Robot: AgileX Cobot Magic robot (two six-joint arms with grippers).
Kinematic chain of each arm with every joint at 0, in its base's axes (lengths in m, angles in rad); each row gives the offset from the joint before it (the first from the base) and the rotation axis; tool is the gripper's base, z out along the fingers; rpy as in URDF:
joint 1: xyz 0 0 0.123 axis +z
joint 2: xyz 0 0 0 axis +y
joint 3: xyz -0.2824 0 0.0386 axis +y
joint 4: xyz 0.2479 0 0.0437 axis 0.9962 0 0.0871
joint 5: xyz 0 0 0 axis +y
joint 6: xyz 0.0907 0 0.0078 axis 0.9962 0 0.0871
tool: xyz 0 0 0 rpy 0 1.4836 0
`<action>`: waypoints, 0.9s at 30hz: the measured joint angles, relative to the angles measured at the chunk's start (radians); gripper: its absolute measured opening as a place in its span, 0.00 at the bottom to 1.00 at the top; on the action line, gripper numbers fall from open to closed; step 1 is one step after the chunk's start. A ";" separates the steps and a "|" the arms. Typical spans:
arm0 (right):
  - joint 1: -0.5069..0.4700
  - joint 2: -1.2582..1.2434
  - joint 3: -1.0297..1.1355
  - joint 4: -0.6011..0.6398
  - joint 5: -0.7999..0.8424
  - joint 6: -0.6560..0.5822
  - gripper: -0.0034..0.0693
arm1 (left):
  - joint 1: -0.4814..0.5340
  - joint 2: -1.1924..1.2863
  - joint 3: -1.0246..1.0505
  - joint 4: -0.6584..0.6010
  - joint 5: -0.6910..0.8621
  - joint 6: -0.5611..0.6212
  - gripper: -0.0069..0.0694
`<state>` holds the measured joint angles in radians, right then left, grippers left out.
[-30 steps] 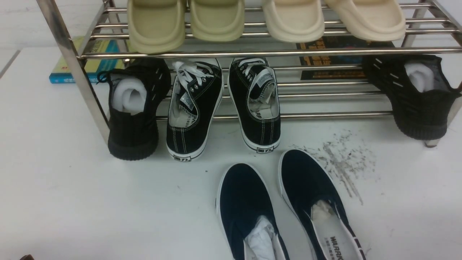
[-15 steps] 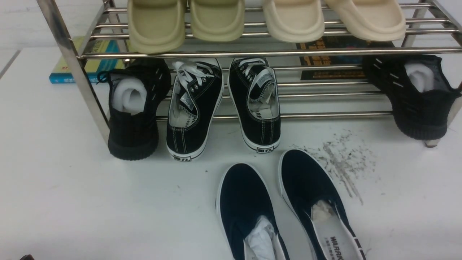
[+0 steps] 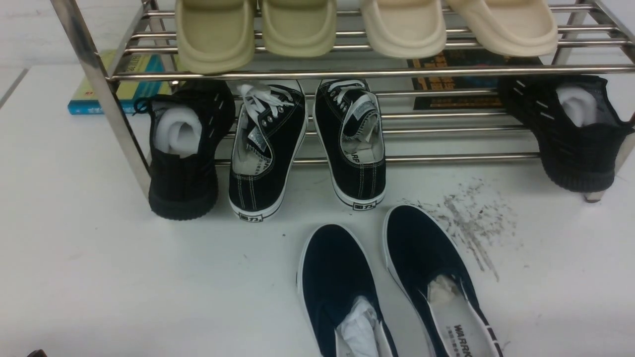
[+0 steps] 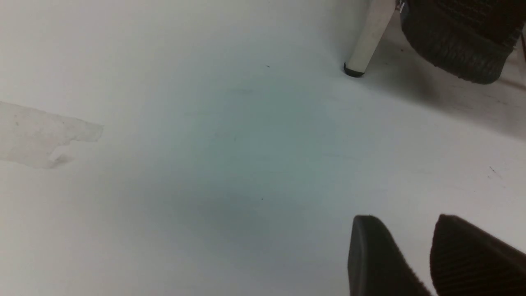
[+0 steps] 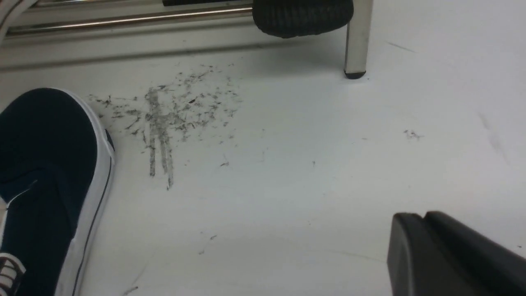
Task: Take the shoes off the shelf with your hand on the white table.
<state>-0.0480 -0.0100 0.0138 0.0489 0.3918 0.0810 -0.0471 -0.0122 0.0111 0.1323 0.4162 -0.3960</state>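
Your left gripper [image 4: 398,216] stood slightly parted, with nothing between its fingers; your right gripper [image 5: 419,213] had its fingertips together, empty as far as the dim view showed. In the front view, the navy shoes [image 3: 340,277] lay on the table [image 3: 149,287], toes at about eleven o'clock, their heels cut off at the frame's six o'clock edge. The rack [image 3: 372,74] stood at twelve, holding clogs [image 3: 216,34] above sneakers [image 3: 268,148].

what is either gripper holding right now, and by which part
Nothing is held: the left gripper and the right gripper have no object between their fingers, and both navy slip-ons lie on the white table.
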 joint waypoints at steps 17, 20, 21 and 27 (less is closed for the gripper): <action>0.000 0.000 0.000 0.000 0.000 0.001 0.15 | 0.000 0.000 0.000 0.000 0.000 0.000 0.41; 0.000 0.000 0.000 0.000 0.000 0.001 0.16 | 0.000 0.000 0.000 0.000 0.000 0.000 0.41; 0.000 0.000 0.000 0.000 0.000 0.001 0.16 | 0.000 0.000 0.000 0.000 0.000 0.000 0.41; 0.000 0.000 0.000 0.000 0.001 0.001 0.17 | 0.000 0.000 0.000 0.000 0.000 0.000 0.41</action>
<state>-0.0480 -0.0100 0.0138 0.0489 0.3928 0.0820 -0.0471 -0.0122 0.0111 0.1323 0.4162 -0.3960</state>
